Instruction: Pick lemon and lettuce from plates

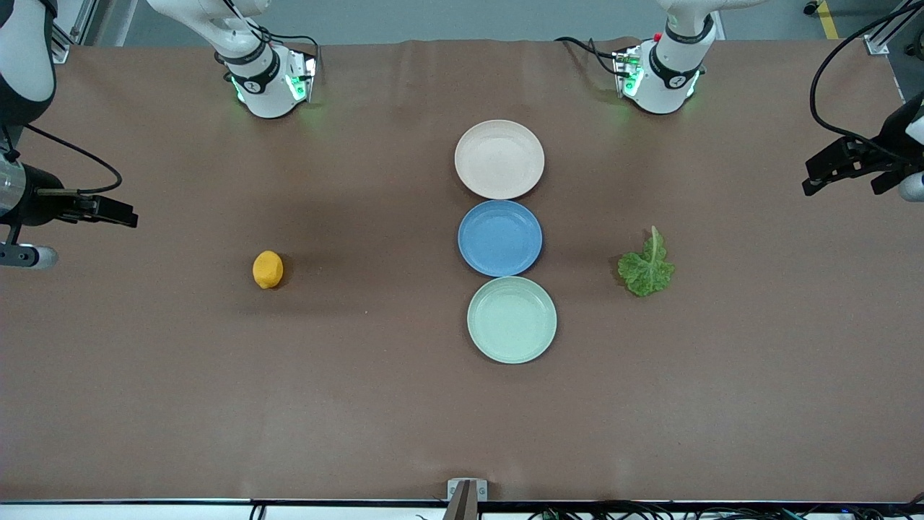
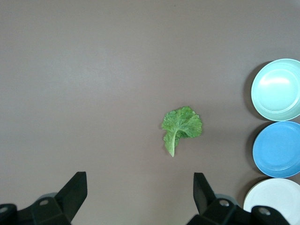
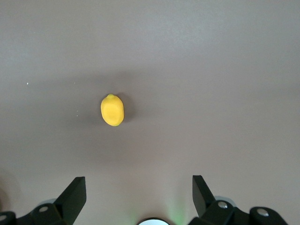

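Observation:
The lemon (image 1: 268, 269) lies on the bare brown table toward the right arm's end, on no plate; it also shows in the right wrist view (image 3: 112, 110). The lettuce (image 1: 647, 267) lies on the table toward the left arm's end, with its pale stalk visible in the left wrist view (image 2: 182, 127). The pinkish-cream plate (image 1: 499, 159) and the mint green plate (image 1: 512, 319) are both empty. My right gripper (image 1: 119, 213) is open and empty over the table's right-arm end (image 3: 139, 194). My left gripper (image 1: 812, 177) is open and empty over the left-arm end (image 2: 139, 192).
An empty blue plate (image 1: 499, 238) sits between the cream and mint plates, the three touching in a row at the table's middle. The arm bases (image 1: 271, 79) (image 1: 660, 76) stand at the table's edge farthest from the front camera.

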Tool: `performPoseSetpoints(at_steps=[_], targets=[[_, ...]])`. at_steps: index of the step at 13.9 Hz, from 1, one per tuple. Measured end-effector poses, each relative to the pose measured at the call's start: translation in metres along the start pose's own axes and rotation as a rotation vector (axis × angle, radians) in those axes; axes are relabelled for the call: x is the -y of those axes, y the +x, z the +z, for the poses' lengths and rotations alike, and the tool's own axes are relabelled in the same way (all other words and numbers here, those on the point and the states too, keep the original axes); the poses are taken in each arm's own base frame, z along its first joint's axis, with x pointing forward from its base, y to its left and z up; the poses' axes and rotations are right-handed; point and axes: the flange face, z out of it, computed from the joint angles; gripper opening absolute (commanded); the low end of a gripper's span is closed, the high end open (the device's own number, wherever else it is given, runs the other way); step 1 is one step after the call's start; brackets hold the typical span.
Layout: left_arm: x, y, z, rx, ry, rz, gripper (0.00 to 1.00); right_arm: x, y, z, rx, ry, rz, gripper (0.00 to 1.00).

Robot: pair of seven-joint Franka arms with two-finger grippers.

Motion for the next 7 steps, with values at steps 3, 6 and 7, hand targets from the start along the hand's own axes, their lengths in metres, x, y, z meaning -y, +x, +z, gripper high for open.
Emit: performPoseSetpoints(at_steps=[3,6,7], targets=[[0.002,0.000,0.001,0.002,0.000,-0.002,1.00,-0.001,-0.008,-0.001,-0.020,0.006,-0.003,1.00],[0.001,0.001,0.001,0.002,0.000,-0.001,1.00,0.004,-0.022,-0.016,-0.058,0.009,-0.013,1.00],[0.000,0.001,0.001,0.002,0.000,0.001,1.00,0.007,-0.027,-0.020,-0.077,0.010,-0.021,1.00]])
